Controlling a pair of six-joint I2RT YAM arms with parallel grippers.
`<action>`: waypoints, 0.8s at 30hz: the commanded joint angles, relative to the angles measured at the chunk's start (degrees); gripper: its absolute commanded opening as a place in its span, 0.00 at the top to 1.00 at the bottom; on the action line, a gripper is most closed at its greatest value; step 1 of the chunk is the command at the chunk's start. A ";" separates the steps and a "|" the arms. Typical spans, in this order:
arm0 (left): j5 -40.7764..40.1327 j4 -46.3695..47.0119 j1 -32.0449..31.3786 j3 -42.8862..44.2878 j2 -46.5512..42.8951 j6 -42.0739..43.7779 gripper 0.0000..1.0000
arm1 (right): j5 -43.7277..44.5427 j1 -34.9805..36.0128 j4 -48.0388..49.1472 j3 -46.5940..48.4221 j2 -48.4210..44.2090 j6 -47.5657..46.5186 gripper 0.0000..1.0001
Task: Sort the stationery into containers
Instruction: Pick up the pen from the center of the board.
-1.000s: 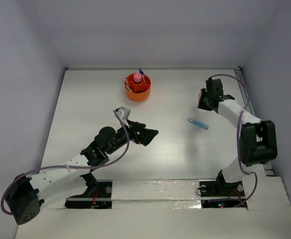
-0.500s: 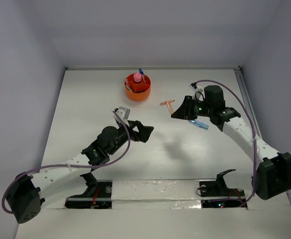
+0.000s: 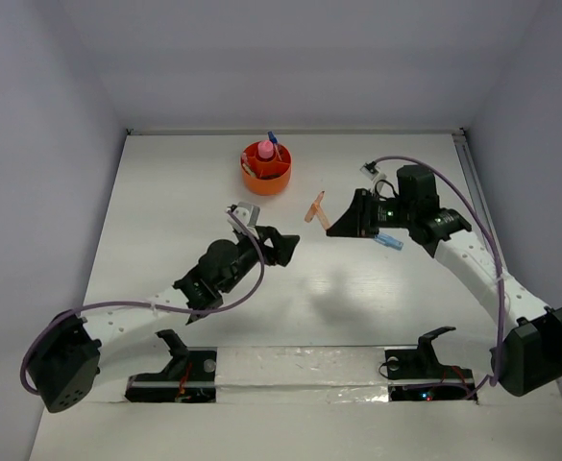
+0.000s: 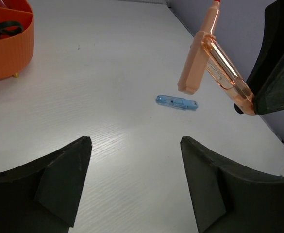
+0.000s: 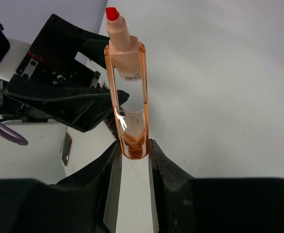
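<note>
Orange-pink pen [image 5: 127,97]: small label unreadable | right tool [image 5: 132,146] clamps its end | left tool [image 4: 134,145] jaws apart

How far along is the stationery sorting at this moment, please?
Done: the orange tub holds black scissors and a pink piece, among others. In hand: the right gripper grips an orange-pink piece above the table. Left: binning that piece and the blue tube lying on the table; the left gripper is open and empty.

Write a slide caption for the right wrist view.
Right gripper clamps one end of a translucent orange-pink, red-tipped pen-like piece over the white table.
</note>
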 commanded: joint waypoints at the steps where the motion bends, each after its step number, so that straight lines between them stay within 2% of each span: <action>1: -0.34 10.51 -0.07 1.68 1.57 2.81 0.32 | -3.57 0.32 -0.71 3.49 -1.38 1.38 0.93; 7: 2.73 17.29 -0.60 1.86 3.86 5.36 0.51 | -3.40 0.32 -1.24 3.85 -1.39 0.94 0.93; 8: 3.17 17.91 -0.60 1.86 4.38 5.80 0.62 | -3.40 0.32 -1.15 3.93 -1.21 0.85 0.93; 9: 3.52 18.35 -0.60 2.03 4.65 6.93 0.64 | -3.57 0.32 -1.06 3.76 -1.04 0.59 0.93; 11: 3.70 19.58 -0.60 2.38 5.17 7.91 0.63 | -3.49 0.32 -1.15 3.93 -0.77 0.33 0.93; 13: 4.31 20.28 -1.22 2.82 5.79 8.79 0.55 | -3.49 0.32 -1.24 4.02 -0.42 0.06 0.93; 15: 5.62 20.55 -1.22 3.17 6.49 9.05 0.53 | -3.57 0.32 -1.33 4.20 -0.33 -0.03 0.93; 24: 6.51 22.13 -1.74 5.29 9.74 9.06 0.52 | -4.19 0.32 -1.33 3.93 -0.59 -0.03 0.93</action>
